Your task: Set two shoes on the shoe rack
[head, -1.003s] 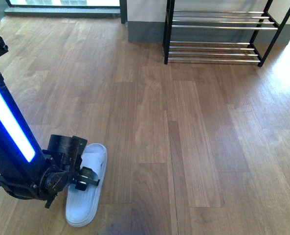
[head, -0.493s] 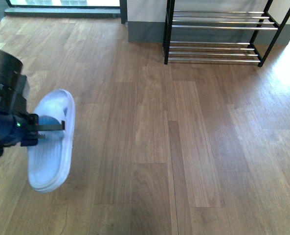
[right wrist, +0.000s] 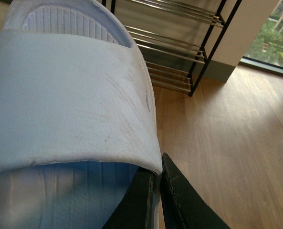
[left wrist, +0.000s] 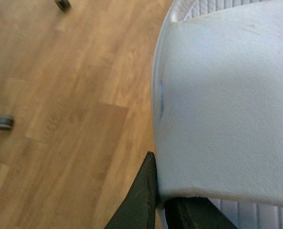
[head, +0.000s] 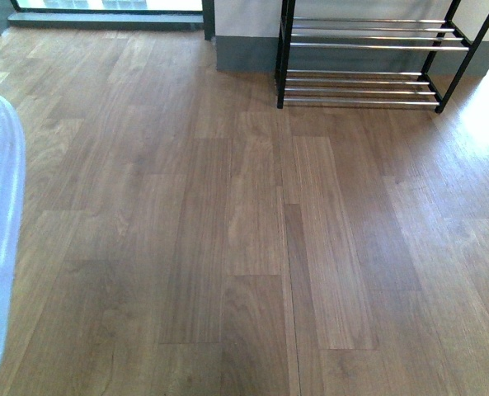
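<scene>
Wood-plank flooring runs across the whole scene to a grey wall base (head: 244,54) at the far side. Seen from the left wrist, the left gripper (left wrist: 158,191) has its two dark fingers (left wrist: 142,202) pinched shut on the edge of the wide strap of a pale blue slide slipper (left wrist: 227,105), one finger outside the strap and the other under it. The slipper hangs clear of the planks. Beyond it, two small dark caster wheels (left wrist: 3,122) rest on the floor. From the front, this slipper shows only as a blurred pale shape at the left edge of the view, close to the camera. Seen from the right wrist, the right gripper (right wrist: 159,183) likewise clamps its black fingers (right wrist: 179,205) on the strap edge of a second pale blue slide slipper (right wrist: 69,95), whose ribbed footbed points toward the shoe rack (right wrist: 179,47). The rack, black-framed with tiers of chrome bars, stands on the floor against the far wall, well apart from both slippers. A window (right wrist: 275,33) with greenery outside lies beside it.
</scene>
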Robot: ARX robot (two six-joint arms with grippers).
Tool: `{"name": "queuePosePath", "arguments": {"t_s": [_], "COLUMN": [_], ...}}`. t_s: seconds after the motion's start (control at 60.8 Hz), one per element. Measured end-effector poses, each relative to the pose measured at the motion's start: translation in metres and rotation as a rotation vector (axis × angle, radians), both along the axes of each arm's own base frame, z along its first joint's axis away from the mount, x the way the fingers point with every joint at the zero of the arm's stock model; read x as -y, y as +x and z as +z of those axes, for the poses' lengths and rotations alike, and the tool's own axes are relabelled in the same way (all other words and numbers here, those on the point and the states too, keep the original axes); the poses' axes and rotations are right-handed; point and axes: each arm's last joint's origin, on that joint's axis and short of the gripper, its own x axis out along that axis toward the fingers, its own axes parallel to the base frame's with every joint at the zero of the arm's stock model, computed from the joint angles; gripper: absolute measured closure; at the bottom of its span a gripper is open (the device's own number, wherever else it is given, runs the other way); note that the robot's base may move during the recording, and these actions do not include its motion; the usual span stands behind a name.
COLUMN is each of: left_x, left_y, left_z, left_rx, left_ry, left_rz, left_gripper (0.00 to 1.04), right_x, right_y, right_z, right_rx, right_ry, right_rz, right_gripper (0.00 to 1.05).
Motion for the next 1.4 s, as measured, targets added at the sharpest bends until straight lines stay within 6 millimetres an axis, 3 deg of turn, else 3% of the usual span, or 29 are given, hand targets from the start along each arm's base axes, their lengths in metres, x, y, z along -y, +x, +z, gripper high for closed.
{"name": "queuePosePath", "arguments": {"t_s": [0.214,0.378,0.724,1.398], "left_x": [-0.012,-0.02,-0.017,-0.017], "left_y": [-0.052,-0.072,-0.074,-0.074], "left_z": [0.017,0.024,0.021,0.021], "left_rx": [0.245,0.407,0.431,0.421], "left_ry": [0.099,0.116,0.223,0.243], "left_rz": [0.096,0.167,0.123,0.118], "left_gripper": [1.03,1.03,1.03,1.03], "right_x": [0.0,0.0,0.0,0.0], "right_y": [0.0,0.0,0.0,0.0], "right_z": [0.0,0.0,0.0,0.0], "right_rx": [0.0,0.0,0.0,0.001], "right_ry": [0.0,0.0,0.0,0.0], "right_rz": [0.0,0.0,0.0,0.003], "right_gripper": [1.03,1.03,1.03,1.03]}}
